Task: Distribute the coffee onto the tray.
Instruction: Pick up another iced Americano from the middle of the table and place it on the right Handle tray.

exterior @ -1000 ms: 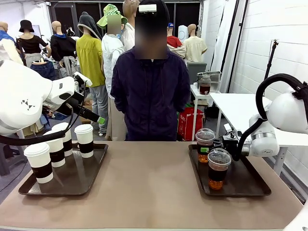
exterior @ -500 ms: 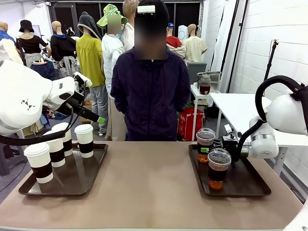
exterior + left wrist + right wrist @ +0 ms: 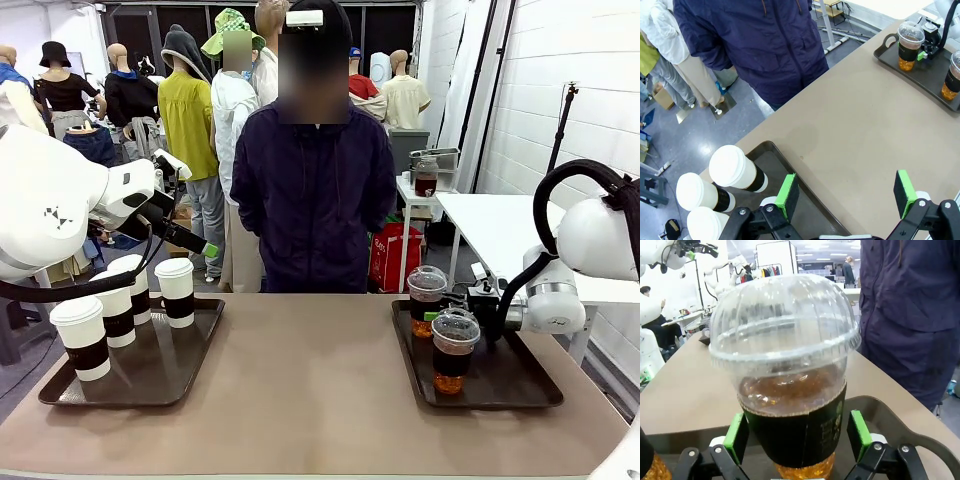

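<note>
Front view gives you the whole table (image 3: pixel 310 400): a dark brown tray on your left (image 3: pixel 150 375) carrying four white paper cups with white lids and dark brown sleeves (image 3: pixel 178 291), and a second dark brown tray on your right (image 3: pixel 510 385) with two clear dome-lidded plastic cups of amber-brown drink. Far dome cup (image 3: pixel 426 300) stands at the right tray's back left corner; near dome cup (image 3: pixel 455 350) stands closer to you, just beside it. Your right gripper (image 3: pixel 462 300) comes in low from the right, level with the far dome cup. Right wrist view shows that cup (image 3: pixel 790 380) upright between the green pads (image 3: pixel 736 436), a sliver of gap on each side, so the jaws stand spread and off the cup. Your left gripper (image 3: pixel 845 192) hangs above the left tray's inner edge (image 3: pixel 771 150), pads wide apart with nothing between them; three of the paper cups (image 3: pixel 735 169) sit below it. A person in a dark navy jacket (image 3: pixel 312 195) stands at the far side of the table, arms down.
</note>
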Controlling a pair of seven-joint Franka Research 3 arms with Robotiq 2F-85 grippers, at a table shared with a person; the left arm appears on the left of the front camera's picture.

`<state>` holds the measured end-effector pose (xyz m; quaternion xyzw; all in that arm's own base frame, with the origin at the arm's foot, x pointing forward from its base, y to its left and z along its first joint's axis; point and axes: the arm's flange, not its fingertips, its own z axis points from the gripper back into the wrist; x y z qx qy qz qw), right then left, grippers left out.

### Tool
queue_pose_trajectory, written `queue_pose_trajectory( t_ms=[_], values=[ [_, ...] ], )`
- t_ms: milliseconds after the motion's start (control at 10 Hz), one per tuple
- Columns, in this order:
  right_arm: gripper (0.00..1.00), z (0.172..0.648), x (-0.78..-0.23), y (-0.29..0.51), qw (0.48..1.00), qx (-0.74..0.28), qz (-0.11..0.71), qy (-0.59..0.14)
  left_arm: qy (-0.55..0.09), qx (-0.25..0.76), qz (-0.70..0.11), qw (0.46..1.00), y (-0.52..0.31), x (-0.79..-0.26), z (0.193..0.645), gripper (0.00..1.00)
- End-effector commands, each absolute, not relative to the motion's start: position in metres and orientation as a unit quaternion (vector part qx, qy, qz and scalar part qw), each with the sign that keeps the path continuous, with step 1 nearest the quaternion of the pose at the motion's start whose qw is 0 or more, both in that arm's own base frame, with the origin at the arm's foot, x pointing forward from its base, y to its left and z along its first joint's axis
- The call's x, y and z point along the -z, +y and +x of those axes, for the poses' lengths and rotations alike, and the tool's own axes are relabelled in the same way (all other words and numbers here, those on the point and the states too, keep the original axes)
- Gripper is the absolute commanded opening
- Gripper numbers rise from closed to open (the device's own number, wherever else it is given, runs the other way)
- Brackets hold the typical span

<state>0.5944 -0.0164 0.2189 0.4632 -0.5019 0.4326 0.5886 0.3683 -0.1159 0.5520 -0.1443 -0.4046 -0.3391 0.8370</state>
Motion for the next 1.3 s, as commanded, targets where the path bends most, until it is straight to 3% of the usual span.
queue_pose_trajectory(
  t_ms=[0,600,1200],
  values=[
    [1.00,0.583,-0.219,-0.022,0.595,-0.421,0.465,-0.503,-0.404,0.338,-0.146,0.837,-0.115,-0.552,0.369,1.00],
    [1.00,0.557,-0.222,-0.042,0.612,-0.406,0.453,-0.506,-0.404,0.338,-0.146,0.837,-0.115,-0.552,0.369,1.00],
    [1.00,0.566,-0.219,-0.039,0.608,-0.409,0.459,-0.501,-0.404,0.338,-0.146,0.837,-0.115,-0.552,0.369,1.00]
  ],
)
